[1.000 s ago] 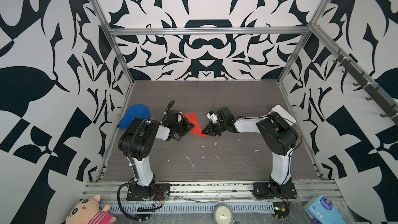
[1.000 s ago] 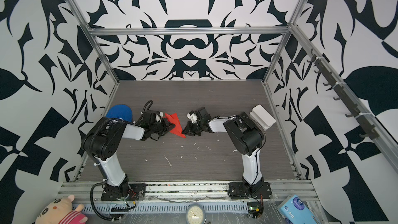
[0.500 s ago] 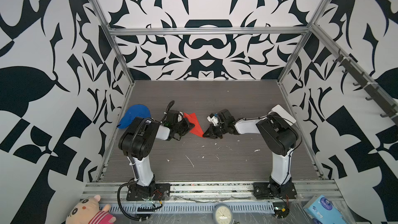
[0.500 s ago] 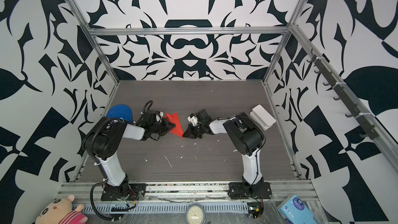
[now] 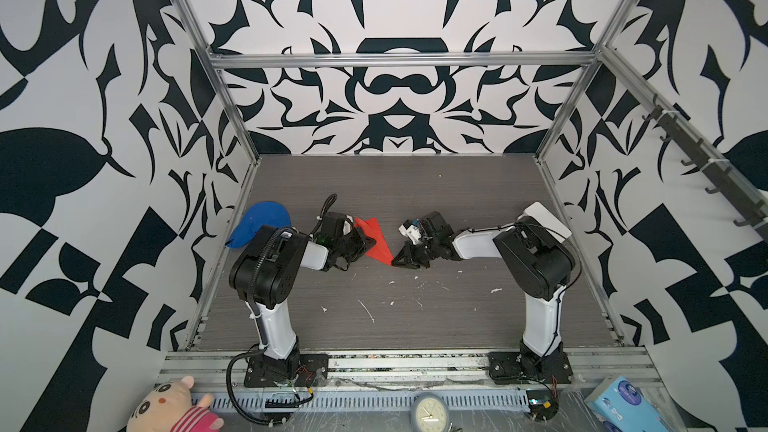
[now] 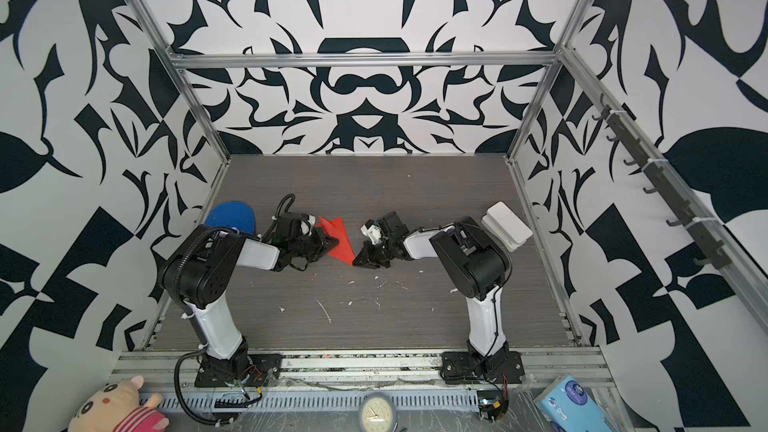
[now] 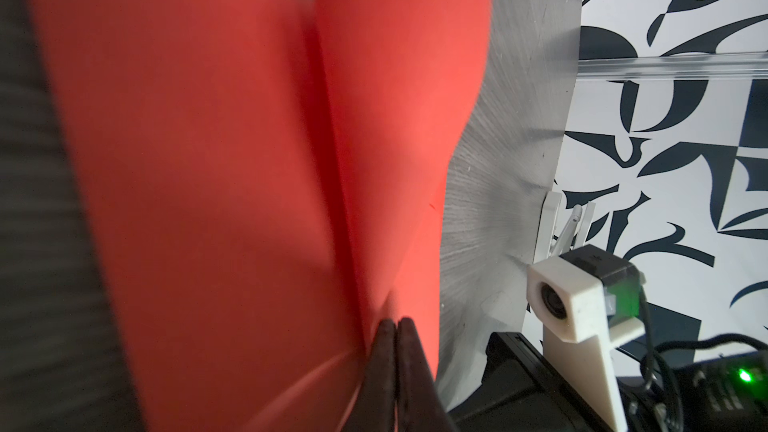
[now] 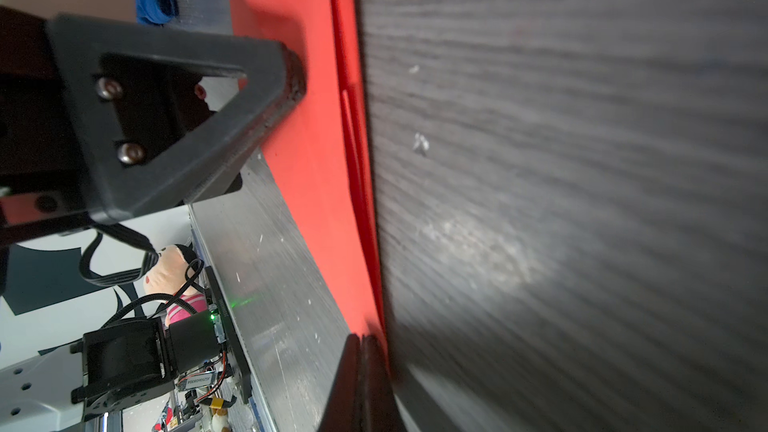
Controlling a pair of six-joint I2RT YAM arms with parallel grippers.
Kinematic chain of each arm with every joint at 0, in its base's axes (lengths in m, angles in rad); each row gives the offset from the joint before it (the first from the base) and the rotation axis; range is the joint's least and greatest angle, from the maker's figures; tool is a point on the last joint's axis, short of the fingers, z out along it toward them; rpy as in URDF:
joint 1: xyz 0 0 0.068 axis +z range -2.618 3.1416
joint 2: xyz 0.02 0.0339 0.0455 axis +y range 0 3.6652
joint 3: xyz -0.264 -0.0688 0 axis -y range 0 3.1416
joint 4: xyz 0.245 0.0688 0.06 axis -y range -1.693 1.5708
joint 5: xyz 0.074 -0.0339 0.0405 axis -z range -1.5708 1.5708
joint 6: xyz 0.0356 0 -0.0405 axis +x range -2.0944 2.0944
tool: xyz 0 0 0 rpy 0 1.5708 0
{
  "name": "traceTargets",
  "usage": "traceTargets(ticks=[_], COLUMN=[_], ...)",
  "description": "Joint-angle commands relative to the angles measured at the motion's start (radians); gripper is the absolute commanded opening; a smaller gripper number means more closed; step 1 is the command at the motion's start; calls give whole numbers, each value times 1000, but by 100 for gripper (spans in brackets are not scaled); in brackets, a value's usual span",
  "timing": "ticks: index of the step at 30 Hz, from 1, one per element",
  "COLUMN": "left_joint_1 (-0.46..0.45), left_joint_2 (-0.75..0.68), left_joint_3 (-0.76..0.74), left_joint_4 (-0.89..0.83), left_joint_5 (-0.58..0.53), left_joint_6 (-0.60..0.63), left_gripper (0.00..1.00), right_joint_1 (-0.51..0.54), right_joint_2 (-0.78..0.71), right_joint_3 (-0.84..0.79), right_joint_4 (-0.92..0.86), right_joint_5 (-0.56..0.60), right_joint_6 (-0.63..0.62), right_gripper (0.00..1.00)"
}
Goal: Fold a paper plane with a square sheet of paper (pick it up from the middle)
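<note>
The square sheet of paper now lies folded as a narrow red pointed dart, the paper plane [image 5: 372, 236] [image 6: 338, 238], flat on the grey table with its point toward the front. My left gripper [image 5: 370, 241] [image 6: 333, 243] is shut, its tips [image 7: 397, 322] pressing on the paper beside the centre crease [image 7: 328, 160]. One wing flap curls up there. In the right wrist view a left finger [image 8: 291, 76] rests on the red paper [image 8: 307, 160]. My right gripper [image 5: 395, 261] [image 6: 356, 261] [image 8: 362, 338] is shut at the dart's point, low on the table.
A blue cap [image 5: 259, 222] lies by the left wall and a white box [image 5: 546, 220] by the right wall. White scraps [image 5: 368, 311] dot the table's [image 5: 415, 184] front half. A plush toy [image 5: 170, 407], clock [image 5: 428, 413] and tissue pack [image 5: 623, 403] sit outside the front rail.
My right gripper has slid along the paper's right edge toward the front, down to its point. The left gripper and the paper have stayed where they were.
</note>
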Motion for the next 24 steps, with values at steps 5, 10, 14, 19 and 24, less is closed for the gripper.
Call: traceTargets(ticks=[5,10,14,19,24], left_joint_1=[-2,-1,-2,-2,-2], left_joint_2=[51,51,51,51,50], left_joint_3=[-31,-30,-28,-27,-29], left_joint_4=[-126,-125,-125,-127,-128], left_joint_5=[-77,-76,-78,-77,-77], left_joint_6=[2,2,2,5,5], left_gripper=[6,6,6,6,6], right_joint_1=[-5,56,93,119,120], right_joint_2=[-163,-267,-211,-63,21], right_joint_3=[-128,-61,21,158,194], right_joint_4=[-92,-134,-98,-89,-90], right_joint_5=[111,302,372,335,309], right_joint_6=[-48,-70,-9,43,66], right_gripper=[0,0,0,0,0])
